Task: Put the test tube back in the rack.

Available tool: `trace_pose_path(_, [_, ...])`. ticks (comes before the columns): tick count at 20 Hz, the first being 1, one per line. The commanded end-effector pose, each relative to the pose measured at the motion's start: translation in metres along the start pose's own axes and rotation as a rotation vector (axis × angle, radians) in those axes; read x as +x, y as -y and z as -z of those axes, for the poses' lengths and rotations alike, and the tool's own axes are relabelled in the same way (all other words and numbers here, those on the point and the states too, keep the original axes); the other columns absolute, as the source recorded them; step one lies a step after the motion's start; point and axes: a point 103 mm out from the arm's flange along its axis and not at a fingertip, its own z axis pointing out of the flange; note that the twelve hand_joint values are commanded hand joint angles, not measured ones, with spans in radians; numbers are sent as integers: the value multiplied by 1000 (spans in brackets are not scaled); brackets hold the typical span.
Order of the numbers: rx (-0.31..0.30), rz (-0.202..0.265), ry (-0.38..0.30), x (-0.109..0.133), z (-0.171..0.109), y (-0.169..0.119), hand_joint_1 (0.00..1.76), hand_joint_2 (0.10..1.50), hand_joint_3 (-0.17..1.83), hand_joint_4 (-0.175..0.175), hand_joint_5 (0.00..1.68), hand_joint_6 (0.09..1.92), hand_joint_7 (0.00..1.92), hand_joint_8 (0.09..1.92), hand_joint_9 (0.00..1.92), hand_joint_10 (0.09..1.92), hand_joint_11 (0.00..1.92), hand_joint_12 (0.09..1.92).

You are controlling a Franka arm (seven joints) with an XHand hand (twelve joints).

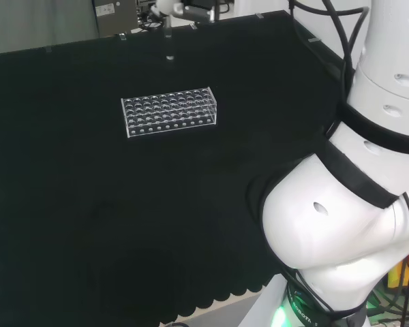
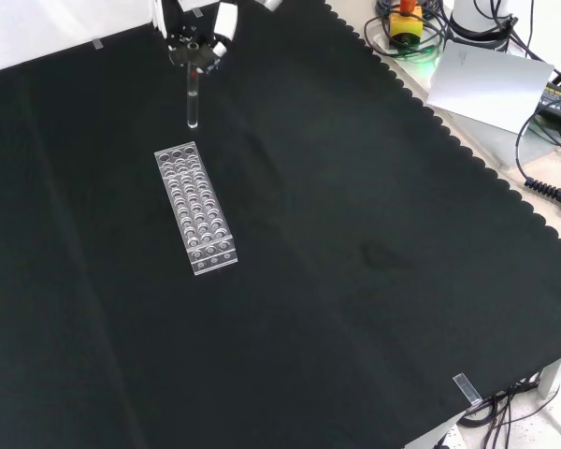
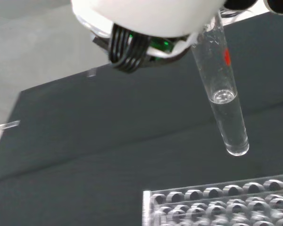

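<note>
The bench is overlooked from behind and above the arm's base in the head view, and from the side in the front view. The rack (image 1: pixel 169 112) (image 2: pixel 195 208) is shared by both, and is seen close up at the wrist (image 3: pixel 221 207).

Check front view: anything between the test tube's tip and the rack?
Nothing: between the test tube, held in the hand, and the rack lies bare black cloth.
</note>
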Motion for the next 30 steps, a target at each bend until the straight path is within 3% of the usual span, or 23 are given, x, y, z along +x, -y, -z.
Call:
trace_pose_path(1, [40,84,-57,46,-16,-6,1234,620,621,-175,1482,246,1838,317,1749,212,1263,958])
trace_pose_path(11, [105,70,-97,54,-56,-24,1234,619,622,-175,1481,247,1838,317,1750,211,1262,959])
trace_pose_path(30, [169,54,-65,53,-121,-57,1234,617,625,-175,1481,249,1837,318,1751,209,1261,960])
